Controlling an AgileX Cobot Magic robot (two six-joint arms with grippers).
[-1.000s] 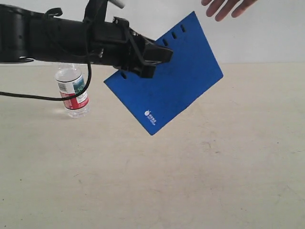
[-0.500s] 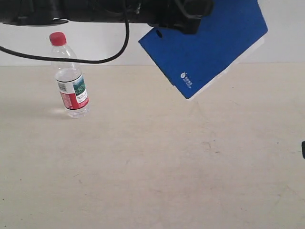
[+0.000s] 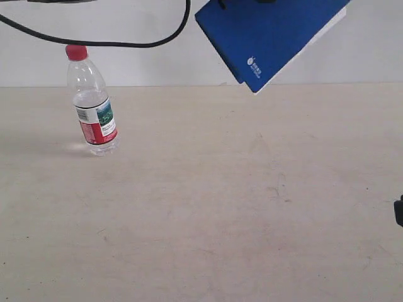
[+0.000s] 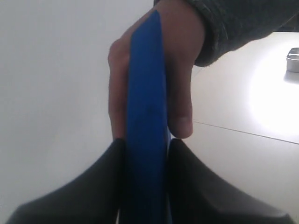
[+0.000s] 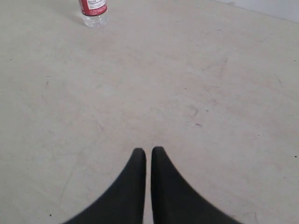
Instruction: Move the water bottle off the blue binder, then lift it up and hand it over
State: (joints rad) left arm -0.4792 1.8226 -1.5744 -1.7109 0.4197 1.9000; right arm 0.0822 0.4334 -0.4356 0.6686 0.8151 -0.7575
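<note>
On my exterior feed the bottle [image 3: 92, 107] stands upright on the table [image 3: 220, 214], over on the left. Its red cap is on top, its label faces the camera, and nothing touches it. The binder [image 3: 271, 31] is well apart from it, up in the air at the top of that view. It is tilted with one corner pointing down, its white logo [image 3: 252, 65] near that corner and a strip of white pages showing along one edge. Its upper part runs out of the frame, so from here I cannot see what carries it. A black cable [image 3: 126, 44] loops across the top left, passing just above the cap in the picture.

My left wrist camera shows the grip. The left gripper [image 4: 145, 142] has its two dark fingers pressed against either face of the binder [image 4: 145, 93], seen edge-on, closed only as far as the binder's thickness allows. At the far end a person's hand [image 4: 182, 70] in a grey sleeve [image 4: 233, 23] also wraps around both faces.

My right gripper [image 5: 148, 151] hangs over bare table [image 5: 210, 93], fingers brought together with only a hairline between them, holding nothing. The lower part of the bottle [image 5: 93, 8] shows far ahead of it.
</note>
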